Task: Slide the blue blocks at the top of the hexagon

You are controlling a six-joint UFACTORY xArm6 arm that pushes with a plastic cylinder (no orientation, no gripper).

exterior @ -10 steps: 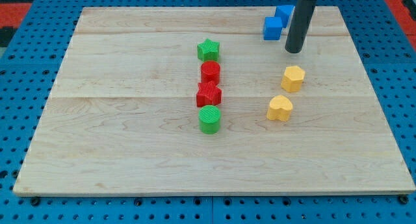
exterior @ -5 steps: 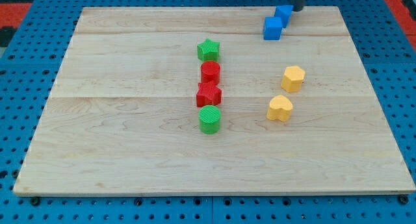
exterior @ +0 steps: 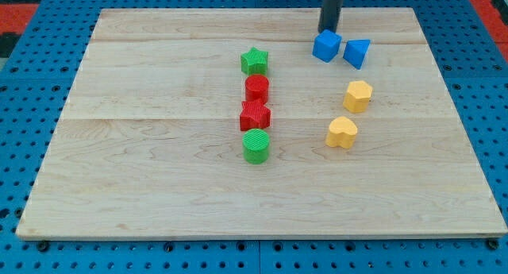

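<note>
Two blue blocks lie near the view's top right: a blue cube (exterior: 326,46) and a blue triangular block (exterior: 357,52) just right of it. My tip (exterior: 329,30) stands right behind the blue cube, at its upper edge, touching or nearly so. The yellow hexagon (exterior: 358,95) lies below the blue triangular block, with a small gap between them. A yellow heart-shaped block (exterior: 342,133) lies below the hexagon.
A column of blocks stands at the board's middle: a green star (exterior: 254,61), a red cylinder (exterior: 256,88), a red star (exterior: 255,115) and a green cylinder (exterior: 256,146). The wooden board (exterior: 159,187) ends just above my tip.
My tip went from right of the blue blocks up past the top edge, then came down behind the cube. Both blue blocks slid down toward the hexagon, the cube slightly left and the triangular block right.
</note>
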